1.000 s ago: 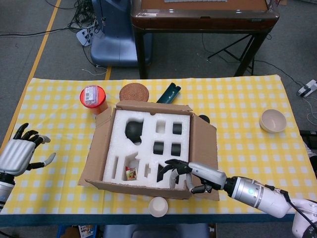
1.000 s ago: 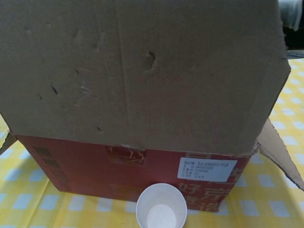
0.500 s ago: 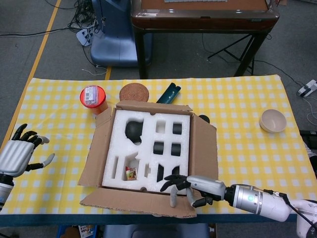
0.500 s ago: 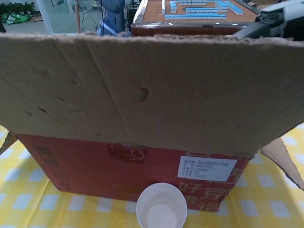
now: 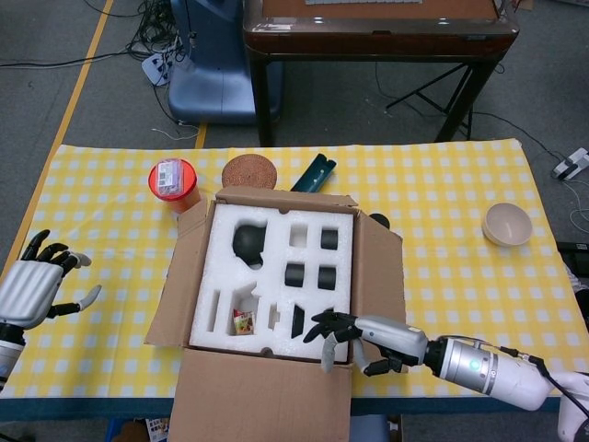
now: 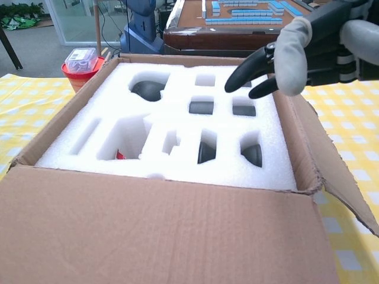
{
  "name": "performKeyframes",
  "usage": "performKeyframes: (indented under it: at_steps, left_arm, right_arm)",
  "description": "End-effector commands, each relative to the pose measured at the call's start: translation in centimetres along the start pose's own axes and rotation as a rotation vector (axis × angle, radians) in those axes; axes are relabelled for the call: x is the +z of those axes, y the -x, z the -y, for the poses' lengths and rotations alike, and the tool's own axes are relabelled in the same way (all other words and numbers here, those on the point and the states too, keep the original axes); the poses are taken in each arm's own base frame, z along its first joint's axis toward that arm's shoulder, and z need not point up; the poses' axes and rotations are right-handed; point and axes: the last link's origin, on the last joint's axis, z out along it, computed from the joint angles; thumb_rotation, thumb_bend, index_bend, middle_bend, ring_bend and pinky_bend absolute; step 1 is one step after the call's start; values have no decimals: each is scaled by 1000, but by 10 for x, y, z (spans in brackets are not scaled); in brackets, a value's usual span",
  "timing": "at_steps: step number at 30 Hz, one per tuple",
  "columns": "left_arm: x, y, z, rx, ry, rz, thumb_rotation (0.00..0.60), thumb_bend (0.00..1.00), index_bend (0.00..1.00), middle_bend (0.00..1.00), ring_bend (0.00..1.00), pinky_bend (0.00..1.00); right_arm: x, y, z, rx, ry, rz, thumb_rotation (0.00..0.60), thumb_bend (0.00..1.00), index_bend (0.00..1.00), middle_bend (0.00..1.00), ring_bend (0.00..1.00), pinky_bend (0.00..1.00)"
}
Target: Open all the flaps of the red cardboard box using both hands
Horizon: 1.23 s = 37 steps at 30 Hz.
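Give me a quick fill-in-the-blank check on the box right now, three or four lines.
1. The near flap is folded ____, toward the robot.
2. The box is filled with a white ____ insert with cutouts.
3. The right hand is over the box's near-____ corner.
4. The left hand holds ____.

Missing words: outward; foam; right; nothing

**Grey floor, dark table behind**

Covered in a yellow-and-white checked cloth [image 5: 442,198], the table [image 5: 83,166]. Beyond it, a grey floor [image 5: 83,83] with tangled cables [image 5: 156,37] and a yellow line [image 5: 78,78]. Further back, a dark wooden table [image 5: 377,37] beside a blue chair.
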Motion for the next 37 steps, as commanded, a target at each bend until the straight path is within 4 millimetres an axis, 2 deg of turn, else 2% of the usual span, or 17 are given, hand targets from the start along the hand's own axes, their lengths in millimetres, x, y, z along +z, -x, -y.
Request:
performKeyframes:
  at_steps: [1,5,10,15,18,21,24,26,32,37]
  left_arm:
    - [1,0,0,-2,1,-1,194,324,445,400,215,0]
    - [3,2,0,-10,0,-5,195,324,445,400,215,0]
    - [5,7,7,-26,-26,-3,196,324,436,400,215,0]
    - [6,13,19,-48,-73,-6,197,324,411,397,215,0]
    - [4,18,26,-69,-105,-22,200,324,383,383,215,0]
    - [-1,24,33,-74,-138,-35,241,324,345,356,215,0]
    - [-10,31,37,-77,-169,-43,327,323,308,321,197,0]
    - [-17,35,39,-90,-190,-52,342,323,290,298,185,0]
    - [-37,43,42,-101,-229,-72,346,323,270,283,177,0]
    - [-53,51,39,-104,-246,-71,348,323,270,279,175,0]
  right_arm:
    - [-13,-18,-8,-159,82,-138,594,1000,433,176,14,0]
    - [-24,-31,-24,-335,192,-284,600,1000,409,176,14,0]
    - [-43,-42,-47,-469,317,-443,600,1000,399,176,14,0]
    - [-68,-46,-71,-629,439,-611,600,889,377,176,14,0]
    - [-82,-42,-83,-656,498,-669,600,830,355,176,14,0]
    - [-99,-37,-93,-666,552,-721,600,731,301,174,14,0]
    - [-117,-30,-101,-685,600,-774,600,615,264,167,14,0]
    - [-129,-25,-106,-694,628,-815,600,572,239,163,14,0]
    - [-157,-2,-115,-698,685,-905,600,556,214,159,14,0]
    - [-168,12,-121,-671,714,-920,600,557,214,159,14,0]
